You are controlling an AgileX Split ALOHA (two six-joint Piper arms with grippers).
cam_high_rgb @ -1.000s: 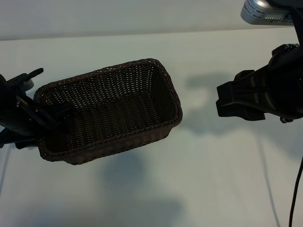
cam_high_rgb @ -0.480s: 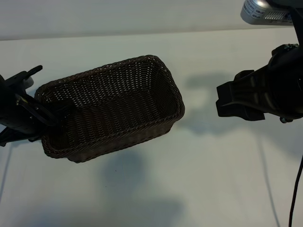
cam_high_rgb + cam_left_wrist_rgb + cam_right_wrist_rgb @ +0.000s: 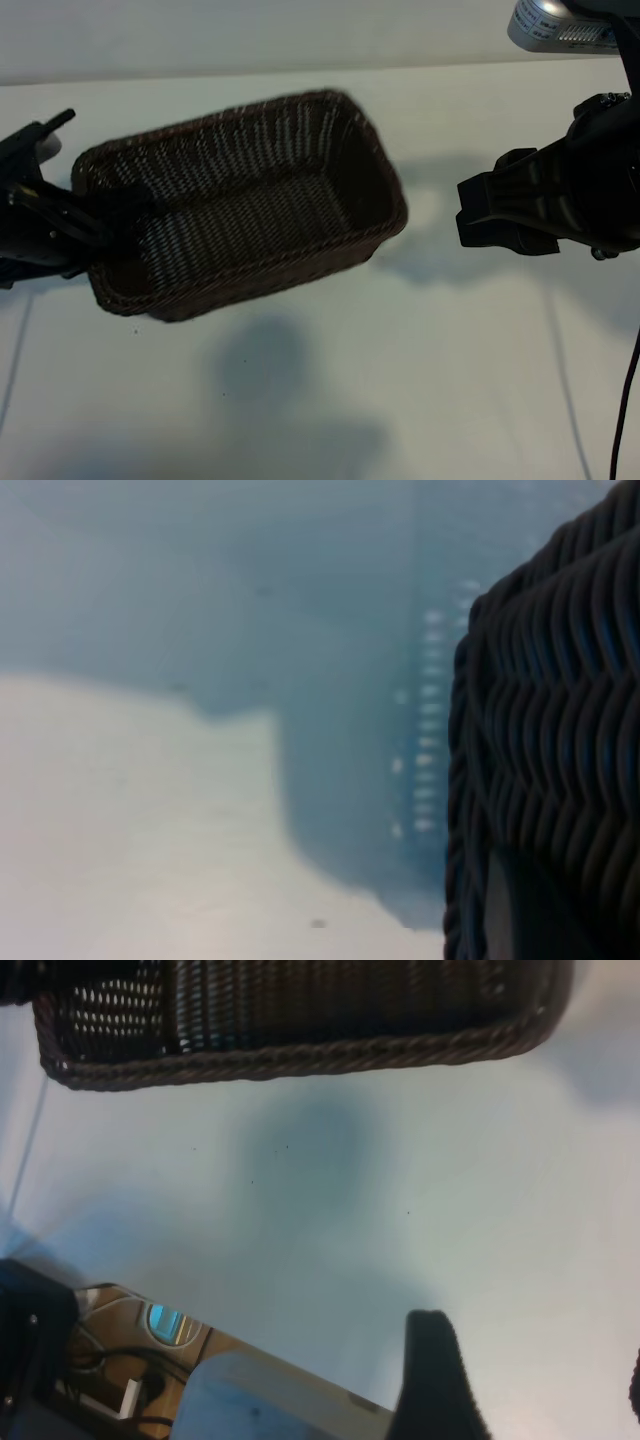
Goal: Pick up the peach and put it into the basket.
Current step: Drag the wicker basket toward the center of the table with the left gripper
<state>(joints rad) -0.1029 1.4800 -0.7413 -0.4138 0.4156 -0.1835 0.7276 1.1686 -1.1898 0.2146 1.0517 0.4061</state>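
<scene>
The big white table [image 3: 420, 380] fills most of the view from outside. A dark shadow [image 3: 265, 350] lies on it under the basket.

The basket [image 3: 250, 200] is brown and woven, with a braided rim. It sits toward the left side of the table. It is up off the table and tilted, with its far right corner higher. The view from the right wrist shows its long rim [image 3: 300, 1055] with bare table below it. The view from the left wrist shows its woven wall [image 3: 550, 750] very close, with the table beyond it. Nothing can be seen lying inside the basket.

The right arm is the big black shape at the right side. It hangs above the table, well apart from the basket. Its right gripper [image 3: 500, 215] points toward the basket. In the right wrist view one black fingertip [image 3: 430, 1375] pokes up and the other just shows at the edge, so the jaws stand wide apart with nothing between them.

The left gripper [image 3: 85, 230] is at the left end of the basket. Its jaws are pinched narrow on the short end wall, and they hold the basket up.

The peach cannot be seen in any view, so I cannot tell where it is.
</scene>
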